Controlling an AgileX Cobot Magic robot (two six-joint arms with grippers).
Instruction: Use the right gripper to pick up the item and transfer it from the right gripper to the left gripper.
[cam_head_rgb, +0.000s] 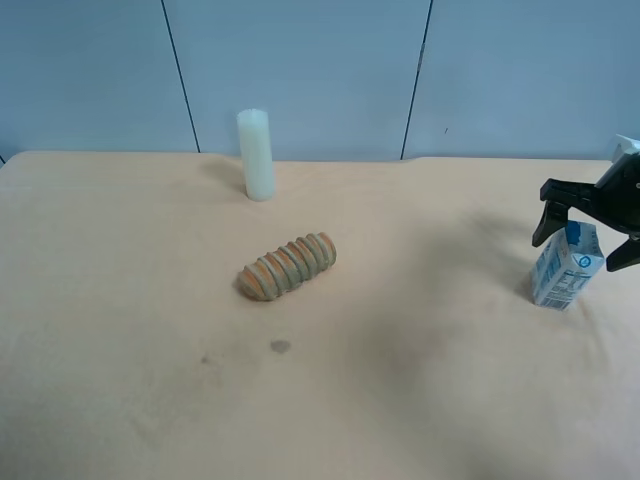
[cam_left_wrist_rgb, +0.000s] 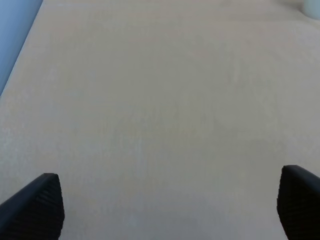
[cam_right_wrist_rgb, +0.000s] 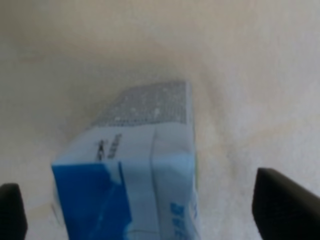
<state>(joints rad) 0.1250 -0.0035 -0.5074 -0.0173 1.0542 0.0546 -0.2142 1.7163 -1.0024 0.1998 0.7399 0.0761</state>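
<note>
carton (cam_head_rgb: 565, 270) 1 | loaf (cam_head_rgb: 288, 266) 1 | cylinder (cam_head_rgb: 256, 155) 1 | right gripper (cam_head_rgb: 587, 240) astride carton, left gripper (cam_left_wrist_rgb: 167, 205) empty | both jaws wide

On the table (cam_head_rgb: 120, 400), the cylinder (cam_head_rgb: 256, 155) stands behind the loaf (cam_head_rgb: 288, 266), the carton (cam_head_rgb: 566, 265) far right.

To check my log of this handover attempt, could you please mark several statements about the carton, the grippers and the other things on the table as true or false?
1. The milk carton sits between the right gripper's spread fingers. True.
2. That gripper clamps the carton. False: the right wrist view shows a gap on each side.
3. The cream cylinder lies flat. False: it stands upright.
4. The left gripper is open and holds nothing. True.
5. The ridged loaf touches the carton. False: they lie well apart.
</note>
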